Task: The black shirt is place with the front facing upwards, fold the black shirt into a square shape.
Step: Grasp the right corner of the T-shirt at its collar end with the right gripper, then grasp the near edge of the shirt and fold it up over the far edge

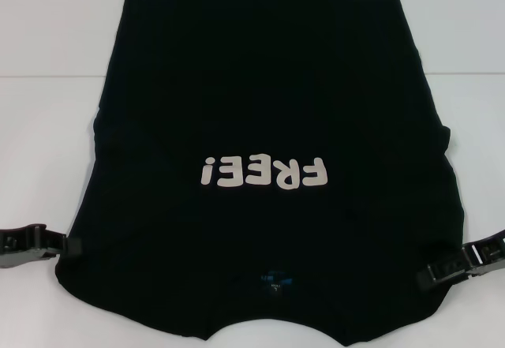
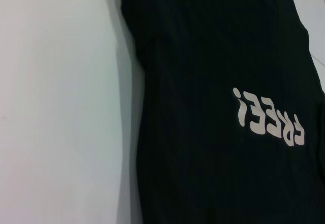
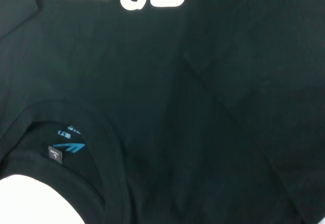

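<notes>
Black shirt [image 1: 268,111]: large plain black short-sleeved cloth T-shirt, spread front up on the white worktop [image 1: 47,64].

Head view. The shirt fills the centre of the frame, collar toward the lower edge, hem toward the top. White "FREE!" lettering [image 1: 263,174] sits just below centre and reads inverted from here. A small blue neck label [image 1: 274,281] shows at lower centre; its text is too small to read. The left hand [image 1: 69,244] is at the lower left, at the shirt's edge; the right hand [image 1: 426,275] is at the lower right, over the cloth edge. Whether either hand is wide, narrow or pinching cloth cannot be told.

Left wrist view. Black cloth covers the right of the frame, bare worktop the left. The lettering appears at mid-right.

Right wrist view. The ribbed collar curves through the lower left. The blue label and a small grey size tab [image 3: 55,154] marked "L" sit inside it.

Handling, as a judgement: light, limp and non-fragile cloth that will drape and crease. Grip at the shoulder edges near the collar, pinching both layers.
</notes>
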Controlling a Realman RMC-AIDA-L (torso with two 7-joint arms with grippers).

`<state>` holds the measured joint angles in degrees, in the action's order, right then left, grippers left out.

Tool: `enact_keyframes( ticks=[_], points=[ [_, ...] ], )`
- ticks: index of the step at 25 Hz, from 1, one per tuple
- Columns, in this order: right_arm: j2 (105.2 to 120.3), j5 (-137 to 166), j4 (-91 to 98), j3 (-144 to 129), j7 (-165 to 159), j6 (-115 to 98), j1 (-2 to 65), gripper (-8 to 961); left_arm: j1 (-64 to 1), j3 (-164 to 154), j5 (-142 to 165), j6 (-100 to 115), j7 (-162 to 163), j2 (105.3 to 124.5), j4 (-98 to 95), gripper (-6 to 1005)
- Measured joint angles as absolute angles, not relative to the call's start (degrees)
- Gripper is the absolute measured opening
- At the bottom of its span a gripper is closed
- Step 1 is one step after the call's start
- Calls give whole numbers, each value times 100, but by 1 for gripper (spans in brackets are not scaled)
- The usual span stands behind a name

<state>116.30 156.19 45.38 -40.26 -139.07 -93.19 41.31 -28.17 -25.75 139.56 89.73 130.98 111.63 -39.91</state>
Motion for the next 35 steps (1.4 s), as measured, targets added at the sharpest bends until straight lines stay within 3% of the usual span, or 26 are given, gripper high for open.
enact_keyframes(
  ticks=[8, 19, 27, 35],
  points=[
    [11651, 15477, 4699, -3990, -13825, -9326, 4067, 665, -2816, -2575, 13946, 8984, 13058, 11188, -3990, 58],
    [11623, 15500, 4653, -4014, -13825, -9296, 4061, 423, -2799, -2575, 13822, 9018, 13048, 11151, -3925, 58],
    [11580, 15503, 4659, -4017, -13774, -9345, 4060, 64, -2827, -2575, 13776, 9027, 12977, 11136, -3813, 59],
    [11375, 15469, 4712, -3945, -13398, -10031, 3969, 64, -2847, -2625, 13791, 9590, 12946, 10845, -3304, 59]
  ],
)
